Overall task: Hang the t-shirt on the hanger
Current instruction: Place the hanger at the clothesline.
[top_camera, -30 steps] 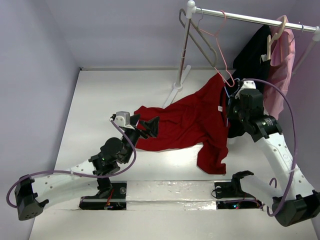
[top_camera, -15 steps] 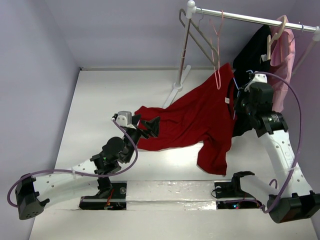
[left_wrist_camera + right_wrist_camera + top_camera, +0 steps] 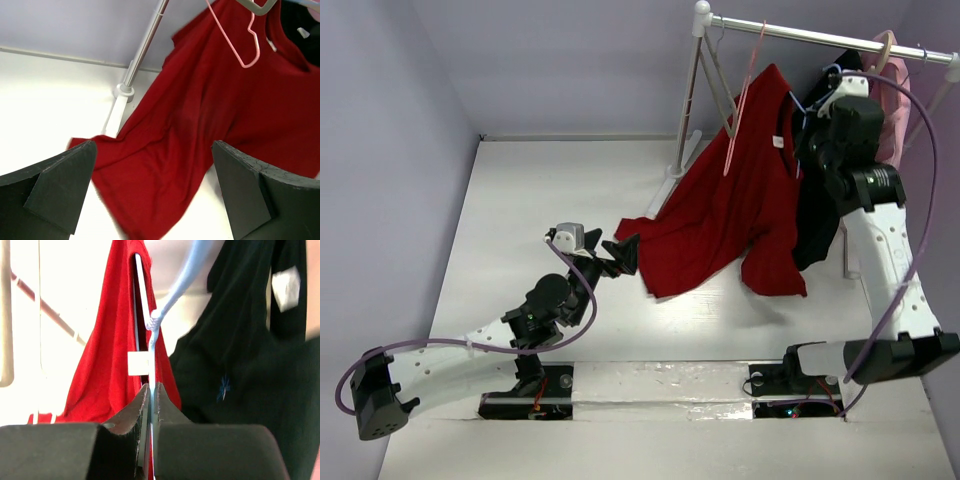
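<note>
My right pincer (image 3: 151,386) pinches the hanger (image 3: 176,285) at upper right so the shirt (image 3: 740,200) hangs from it; left pincer (image 3: 620,253), spread, stays idle.

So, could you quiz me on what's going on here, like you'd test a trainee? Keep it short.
1. What colour is the garment hanging on the rail just beside the red t-shirt?
2. What do the right arm's jaws pinch? A the pink hanger; B the light-blue hanger; C the grey hanger.
3. True or false: the left arm's jaws are shut on the red t-shirt.
Key: 1 black, the black garment. 2 B. 3 false; they stand wide open, holding nothing.
</note>
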`<state>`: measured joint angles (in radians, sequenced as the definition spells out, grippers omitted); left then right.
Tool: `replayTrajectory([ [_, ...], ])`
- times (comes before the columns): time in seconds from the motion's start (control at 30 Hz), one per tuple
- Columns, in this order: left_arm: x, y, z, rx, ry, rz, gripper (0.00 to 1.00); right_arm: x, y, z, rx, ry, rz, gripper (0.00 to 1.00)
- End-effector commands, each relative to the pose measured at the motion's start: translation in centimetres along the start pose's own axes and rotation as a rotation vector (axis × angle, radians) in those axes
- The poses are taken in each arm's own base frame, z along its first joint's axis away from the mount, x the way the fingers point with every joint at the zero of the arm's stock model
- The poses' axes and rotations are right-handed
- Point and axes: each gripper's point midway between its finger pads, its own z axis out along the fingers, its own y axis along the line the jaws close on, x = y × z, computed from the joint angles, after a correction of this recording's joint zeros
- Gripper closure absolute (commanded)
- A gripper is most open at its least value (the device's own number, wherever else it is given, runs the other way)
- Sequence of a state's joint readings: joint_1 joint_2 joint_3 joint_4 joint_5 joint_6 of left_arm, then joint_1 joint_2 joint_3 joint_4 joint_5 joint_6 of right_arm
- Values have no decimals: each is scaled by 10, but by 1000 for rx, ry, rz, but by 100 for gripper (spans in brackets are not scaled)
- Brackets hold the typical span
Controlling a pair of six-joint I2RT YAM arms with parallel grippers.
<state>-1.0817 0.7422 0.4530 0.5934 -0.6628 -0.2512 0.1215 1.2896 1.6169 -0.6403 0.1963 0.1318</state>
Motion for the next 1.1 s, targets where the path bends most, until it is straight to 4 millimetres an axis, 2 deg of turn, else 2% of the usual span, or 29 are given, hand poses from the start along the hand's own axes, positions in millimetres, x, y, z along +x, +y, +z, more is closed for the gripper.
replayTrajectory([
  [0.0,-11,0,1,-1,-42,-34,1,-65,-8,7,43,-183,-7,100],
  [0.2,-14,1,-1,2,-50,-44,1,-93,-15,19,74,-244,-26,100],
  [0.3,-14,3,0,-3,-53,-46,1,-100,-17,21,81,-263,-31,100],
  [0.53,-11,2,1,9,-43,-55,1,-105,-19,39,40,-292,-37,100],
  [0.67,-9,7,5,-13,-45,-45,1,-102,-17,53,1,-286,-36,100],
  [0.8,-5,3,6,0,-27,-46,1,-101,-17,63,-44,-309,-22,100],
  [1.0,-5,0,5,20,-25,-57,1,-101,-15,62,-60,-341,1,100],
  [1.07,-6,1,4,20,-28,-59,1,-110,-12,48,-78,-379,8,100],
])
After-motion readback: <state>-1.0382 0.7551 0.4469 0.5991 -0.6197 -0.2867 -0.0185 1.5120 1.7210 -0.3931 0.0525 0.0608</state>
